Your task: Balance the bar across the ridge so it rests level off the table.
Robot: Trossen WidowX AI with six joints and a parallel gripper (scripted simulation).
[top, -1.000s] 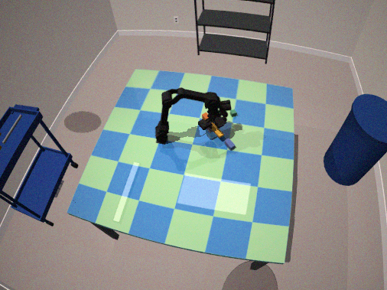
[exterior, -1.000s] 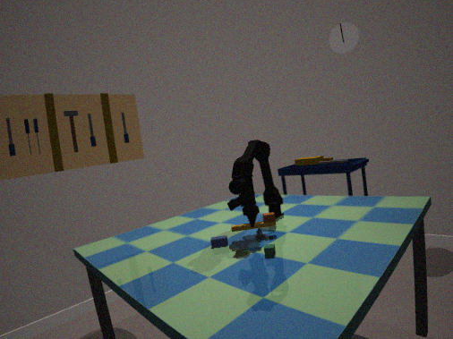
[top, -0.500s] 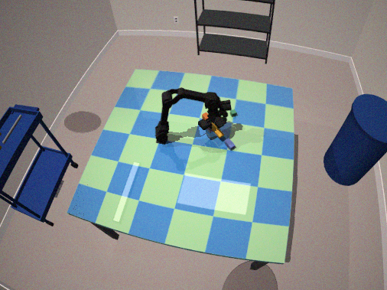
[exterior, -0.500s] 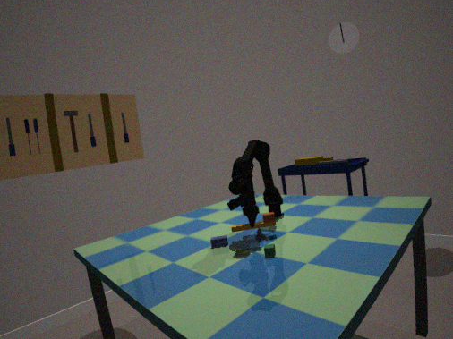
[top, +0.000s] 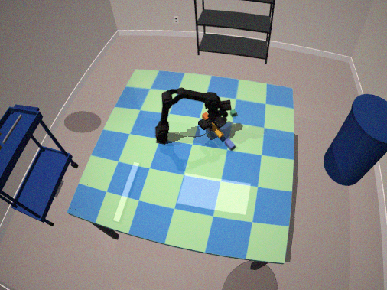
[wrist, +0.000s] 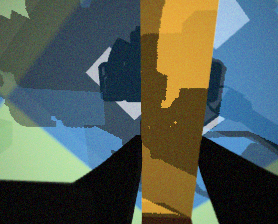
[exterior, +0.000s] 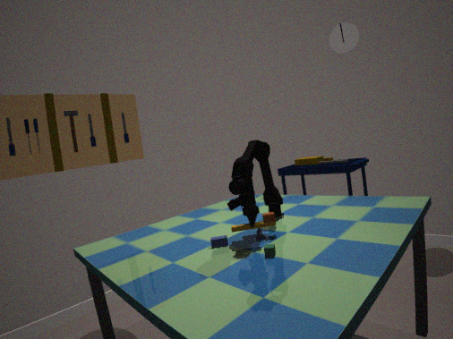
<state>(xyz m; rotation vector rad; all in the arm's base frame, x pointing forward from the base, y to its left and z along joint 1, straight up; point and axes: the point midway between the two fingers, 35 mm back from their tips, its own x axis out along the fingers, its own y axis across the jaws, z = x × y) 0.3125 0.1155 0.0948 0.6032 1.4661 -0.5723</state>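
The yellow-orange bar (top: 218, 132) (exterior: 239, 228) (wrist: 187, 55) is held between the fingers of my gripper (top: 213, 125) (exterior: 252, 224) (wrist: 168, 142), which is shut on it partway along. In the exterior view the bar hangs above the table, nearly level, its left end looking slightly lower. An orange-red block (top: 205, 115) (exterior: 269, 217) (wrist: 167, 220) sits at one end of the bar. The ridge cannot be made out clearly; the arm, bar and dark shadows cover the area below. Whether the bar touches it cannot be told.
A violet-blue block (top: 229, 145) (exterior: 219, 241) lies on the checkered table (top: 195, 228) (exterior: 304, 295), near the far end of the bar. A small green block (top: 233, 112) (exterior: 269, 250) stands on the table beside the arm. Shadows and reflections mark the surface around the gripper.
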